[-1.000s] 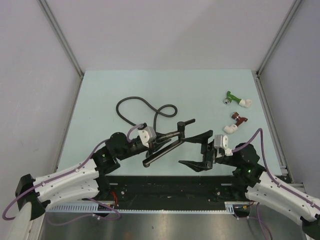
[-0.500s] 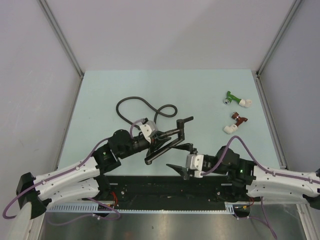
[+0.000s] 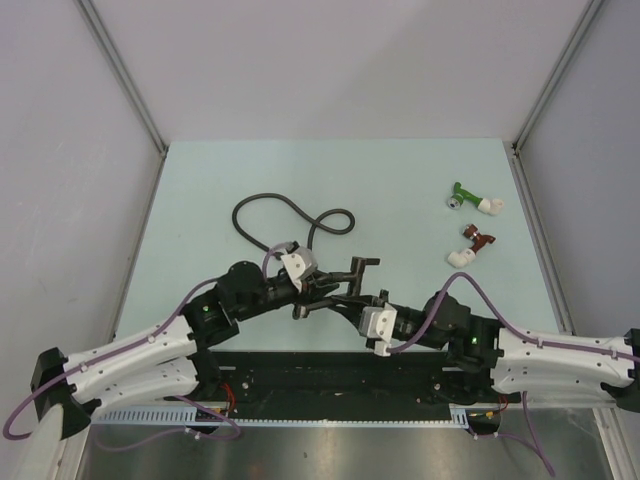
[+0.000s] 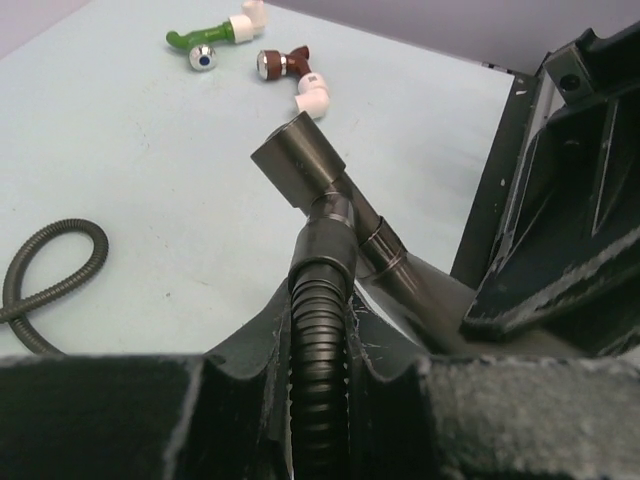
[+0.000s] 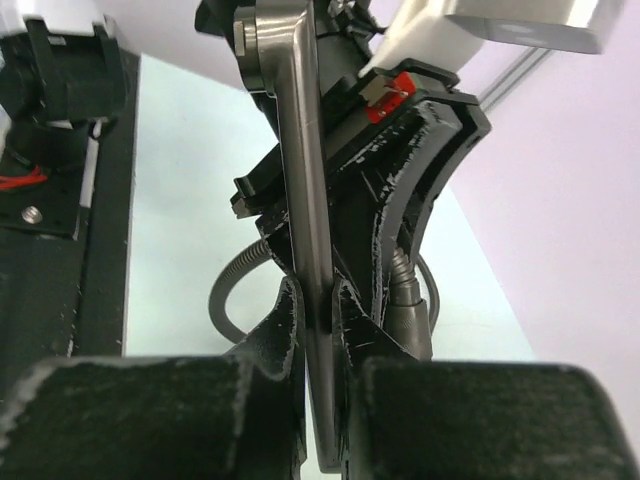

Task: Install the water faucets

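Two grippers on one faucet, lifted over the near middle of the pale green table (image 3: 400,190)

The right gripper (image 5: 318,300) is clenched on the long thin arm of the slim dark grey-brown metal faucet (image 4: 300,160). The left gripper (image 4: 318,330) pinches the black ribbed flexible hose (image 4: 60,265) where it meets the faucet's short body. To do this well, both arms should probably move as one, without twisting against each other, and leave the trailing hose slack

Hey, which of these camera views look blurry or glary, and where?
Top external: evenly lit, sharp, soft shadows only. Left wrist: the left gripper along the bottom is out of focus; the faucet is crisp. Right wrist: the right gripper is blurred up close; sheen on the faucet.
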Tool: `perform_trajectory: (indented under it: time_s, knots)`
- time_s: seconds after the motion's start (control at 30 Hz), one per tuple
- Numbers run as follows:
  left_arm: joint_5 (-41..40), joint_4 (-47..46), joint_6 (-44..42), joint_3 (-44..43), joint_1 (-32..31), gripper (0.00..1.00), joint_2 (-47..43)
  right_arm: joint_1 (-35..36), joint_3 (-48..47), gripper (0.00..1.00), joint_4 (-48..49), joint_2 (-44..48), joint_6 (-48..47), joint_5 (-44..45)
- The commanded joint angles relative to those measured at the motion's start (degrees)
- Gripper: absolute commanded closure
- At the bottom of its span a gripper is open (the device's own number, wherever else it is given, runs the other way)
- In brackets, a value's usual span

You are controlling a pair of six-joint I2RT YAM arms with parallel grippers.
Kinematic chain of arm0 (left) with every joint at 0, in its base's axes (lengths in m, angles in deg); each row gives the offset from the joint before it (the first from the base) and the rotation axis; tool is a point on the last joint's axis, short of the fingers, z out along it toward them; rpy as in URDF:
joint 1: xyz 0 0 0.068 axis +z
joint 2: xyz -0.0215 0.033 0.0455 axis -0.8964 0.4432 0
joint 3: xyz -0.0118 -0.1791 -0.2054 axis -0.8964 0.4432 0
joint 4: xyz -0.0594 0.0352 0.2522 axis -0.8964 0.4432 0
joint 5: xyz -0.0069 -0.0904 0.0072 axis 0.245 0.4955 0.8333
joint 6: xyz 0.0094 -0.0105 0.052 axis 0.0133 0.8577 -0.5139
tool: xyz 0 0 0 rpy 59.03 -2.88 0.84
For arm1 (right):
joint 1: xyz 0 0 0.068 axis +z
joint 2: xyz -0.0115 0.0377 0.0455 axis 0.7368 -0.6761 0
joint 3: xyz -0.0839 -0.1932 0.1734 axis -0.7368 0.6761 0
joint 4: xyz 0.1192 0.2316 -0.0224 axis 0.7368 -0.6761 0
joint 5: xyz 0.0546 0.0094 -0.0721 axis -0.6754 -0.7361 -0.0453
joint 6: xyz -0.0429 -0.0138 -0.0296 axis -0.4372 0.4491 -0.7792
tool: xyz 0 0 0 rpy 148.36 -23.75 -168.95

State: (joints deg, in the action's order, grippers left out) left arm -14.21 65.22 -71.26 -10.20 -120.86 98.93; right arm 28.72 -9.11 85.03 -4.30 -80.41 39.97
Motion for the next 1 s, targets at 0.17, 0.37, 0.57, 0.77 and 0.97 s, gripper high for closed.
perform_trajectory:
  time_s: [0.17, 0.37, 0.57, 0.77, 0.97]
  knots:
    - [0.85, -12.01, -1.56, 2.59, 0.30, 1.00, -8.10, -8.76, -2.00, 1.00, 2.75, 9.41, 21.05, -6.75]
    - [2.70, -14.74, -1.56, 5.41, 0.30, 1.00, -10.13, -16.85, -1.30, 1.00, 5.83, 12.32, 32.04, -13.71]
    - [5.69, -17.73, -3.49, 8.75, 0.30, 1.00, -12.67, -21.59, -1.21, 1.00, 5.92, 14.25, 36.01, -15.91]
    - [8.77, -21.15, -4.55, 12.53, 0.30, 1.00, -13.56, -24.50, -1.30, 1.00, 7.85, 15.31, 40.56, -15.30]
    - [11.24, -22.04, -5.08, 13.23, 0.30, 0.91, -11.98, -26.26, -1.56, 1.00, 8.12, 12.94, 39.62, -20.90]
